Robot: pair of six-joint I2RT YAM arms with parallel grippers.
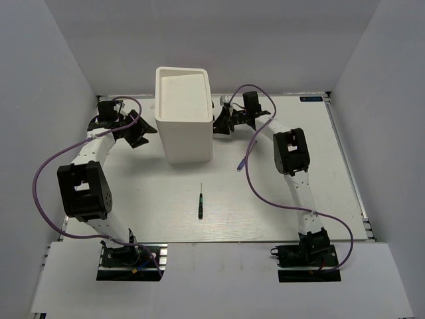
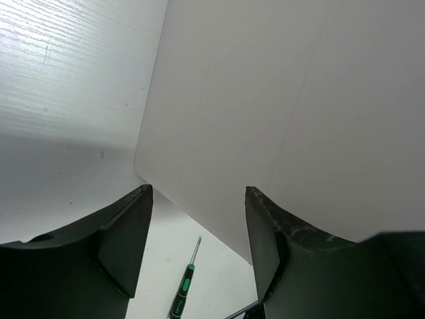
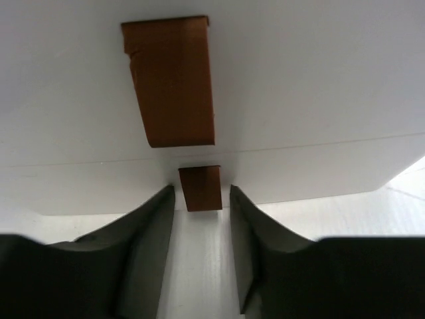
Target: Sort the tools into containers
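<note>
The tall white cabinet [image 1: 186, 133] with a recessed top tray stands mid-table. Its drawers face right and carry brown knobs: an upper knob [image 3: 174, 80] and a lower knob [image 3: 200, 189]. My right gripper [image 1: 218, 123] is at that face. In the right wrist view its jaws [image 3: 201, 199] stand on either side of the lower knob, with a thin gap on each side. My left gripper [image 1: 147, 129] is open beside the cabinet's plain left wall [image 2: 279, 113], holding nothing. A thin black-and-green screwdriver [image 1: 200, 203] lies on the table in front of the cabinet, also seen as the screwdriver [image 2: 184, 289] between the left fingers.
A thin bluish tool [image 1: 243, 161] lies right of the cabinet beside the right arm's purple cable [image 1: 255, 186]. White walls enclose the table on three sides. The left arm's cable [image 1: 43, 179] loops out to the left.
</note>
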